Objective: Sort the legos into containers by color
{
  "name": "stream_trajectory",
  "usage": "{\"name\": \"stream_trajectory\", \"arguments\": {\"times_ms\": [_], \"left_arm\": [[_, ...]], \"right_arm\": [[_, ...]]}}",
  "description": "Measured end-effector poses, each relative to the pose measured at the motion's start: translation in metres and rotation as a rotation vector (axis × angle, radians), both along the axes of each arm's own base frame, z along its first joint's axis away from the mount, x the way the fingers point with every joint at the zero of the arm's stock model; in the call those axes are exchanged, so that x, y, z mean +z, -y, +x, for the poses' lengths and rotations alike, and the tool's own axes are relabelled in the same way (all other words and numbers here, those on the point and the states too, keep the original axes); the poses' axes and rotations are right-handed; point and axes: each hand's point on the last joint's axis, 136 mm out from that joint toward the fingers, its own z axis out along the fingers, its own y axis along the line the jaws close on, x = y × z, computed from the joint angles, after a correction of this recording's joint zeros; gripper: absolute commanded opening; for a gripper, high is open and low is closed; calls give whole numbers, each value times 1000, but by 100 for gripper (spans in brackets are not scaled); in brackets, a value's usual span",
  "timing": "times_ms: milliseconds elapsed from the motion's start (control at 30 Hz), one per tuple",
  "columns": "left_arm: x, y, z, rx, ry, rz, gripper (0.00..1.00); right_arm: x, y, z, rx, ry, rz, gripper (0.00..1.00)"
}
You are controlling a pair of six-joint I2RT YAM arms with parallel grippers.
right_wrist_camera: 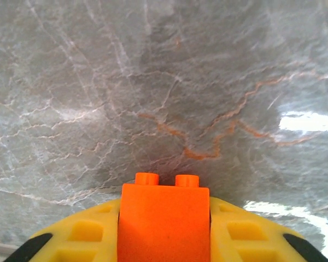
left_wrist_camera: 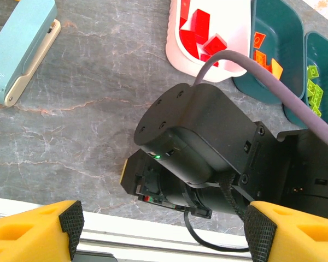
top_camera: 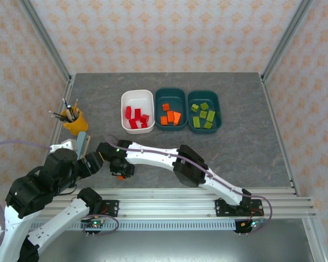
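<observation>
Your right gripper (right_wrist_camera: 164, 234) clenches an orange brick (right_wrist_camera: 164, 215) low at the grey tabletop (right_wrist_camera: 153, 82), well apart from the middle teal tub (top_camera: 174, 97), on its near-left side. Lift straight up first. Release only once past that tub's rim, above the orange bricks (top_camera: 170, 115) inside it.

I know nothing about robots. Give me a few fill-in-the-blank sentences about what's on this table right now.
The right end effector is shut on an ____ brick.
The white tub holds only ____ bricks.
The green bricks lie in the teal tub farthest to the ____.
The yellow cup holds ____.
Missing words: orange; red; right; pencils.
</observation>
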Motion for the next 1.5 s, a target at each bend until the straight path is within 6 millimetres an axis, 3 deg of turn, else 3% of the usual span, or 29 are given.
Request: {"name": "stream_trajectory", "arguments": {"times_ms": [167,300,367,500,567,667,867,1000,1100,1333,1500], "left_arm": [[-4,6,1,-9,-11,-26,80],[-6,17,8,-14,-18,-71,80],[-6,25,15,-16,-28,-95,80],[-11,46,37,-3,-70,-136,80],[-15,57,50,7,-97,-154,81],[-21,76,72,22,-129,-193,81],[-39,105,129,89,-194,-304,81],[-54,111,171,142,-229,-346,81],[-49,117,203,154,-211,-371,82],[-17,142,268,81,-112,-387,82],[-20,149,296,58,-103,-372,81]], "right_arm": [[4,22,15,-12,46,-45,24],[27,63,42,-55,102,-85,24],[51,88,64,-92,141,-79,24],[115,139,127,-177,258,-17,24],[137,165,156,-216,308,1,24],[153,199,195,-250,356,0,24],[145,229,260,-243,389,-28,24],[123,239,300,-245,388,-49,24],[101,247,326,-262,377,-67,24],[59,262,361,-289,346,-82,28],[47,255,375,-284,353,-62,38]]}}
